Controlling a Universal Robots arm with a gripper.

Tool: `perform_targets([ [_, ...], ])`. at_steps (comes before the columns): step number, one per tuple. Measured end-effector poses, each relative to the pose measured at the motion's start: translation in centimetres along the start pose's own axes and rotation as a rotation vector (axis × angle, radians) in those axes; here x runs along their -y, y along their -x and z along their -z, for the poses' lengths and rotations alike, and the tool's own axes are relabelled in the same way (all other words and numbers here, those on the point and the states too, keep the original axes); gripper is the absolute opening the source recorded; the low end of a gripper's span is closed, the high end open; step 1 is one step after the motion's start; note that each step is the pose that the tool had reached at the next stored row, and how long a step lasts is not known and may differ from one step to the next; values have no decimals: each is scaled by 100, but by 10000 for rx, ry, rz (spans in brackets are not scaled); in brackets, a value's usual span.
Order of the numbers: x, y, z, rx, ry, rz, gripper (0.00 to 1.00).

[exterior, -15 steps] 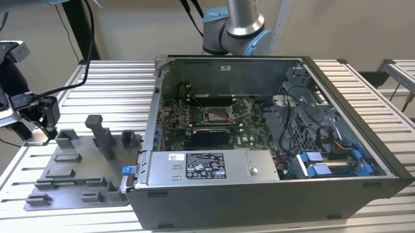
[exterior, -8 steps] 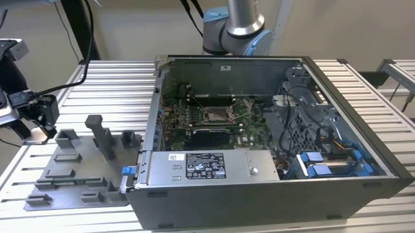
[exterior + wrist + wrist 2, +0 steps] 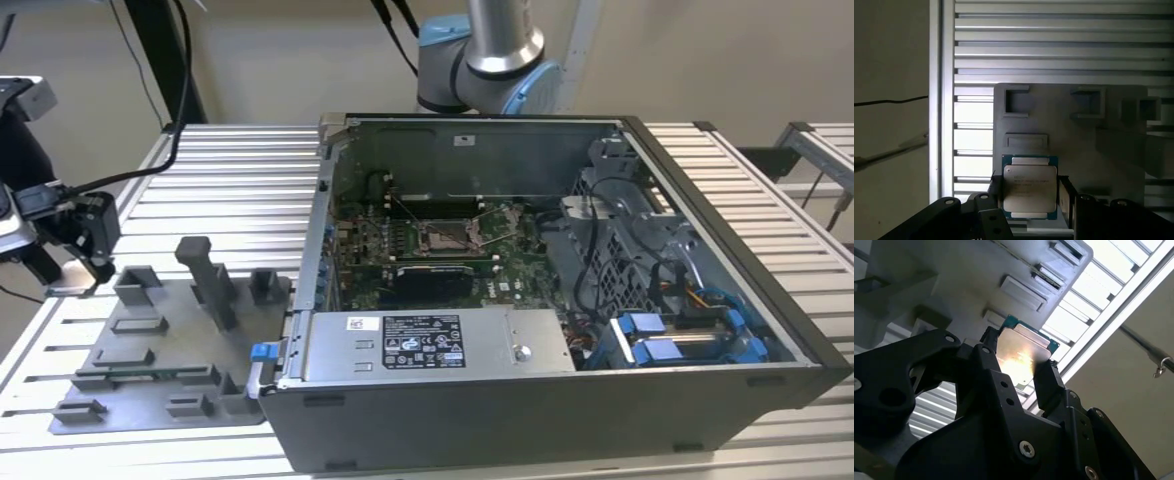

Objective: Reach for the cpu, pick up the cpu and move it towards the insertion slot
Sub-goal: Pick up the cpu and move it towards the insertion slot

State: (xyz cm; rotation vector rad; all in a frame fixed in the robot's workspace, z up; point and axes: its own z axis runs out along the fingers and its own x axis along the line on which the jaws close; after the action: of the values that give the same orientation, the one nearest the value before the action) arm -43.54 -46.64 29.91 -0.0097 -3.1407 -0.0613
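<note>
Jaws clench the cpu (image 3: 1030, 186) by opposite edges, over the grey fixture plate (image 3: 1074, 135). In the exterior view the insertion slot (image 3: 447, 238) lies well apart, at three o'clock from the gripper (image 3: 83, 268).

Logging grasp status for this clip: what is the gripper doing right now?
Gripper: shut on the cpu, which is pinched between its fingers.

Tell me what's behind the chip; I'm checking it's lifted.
Behind the chip, clamped in the gripper, is the grey plate with pockets, on the slatted table. The patch straight behind it is covered.
</note>
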Motion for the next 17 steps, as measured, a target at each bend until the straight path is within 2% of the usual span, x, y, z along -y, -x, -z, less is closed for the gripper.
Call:
perform_targets([
  [17,-3,0,82,-1,-1,0,0],
])
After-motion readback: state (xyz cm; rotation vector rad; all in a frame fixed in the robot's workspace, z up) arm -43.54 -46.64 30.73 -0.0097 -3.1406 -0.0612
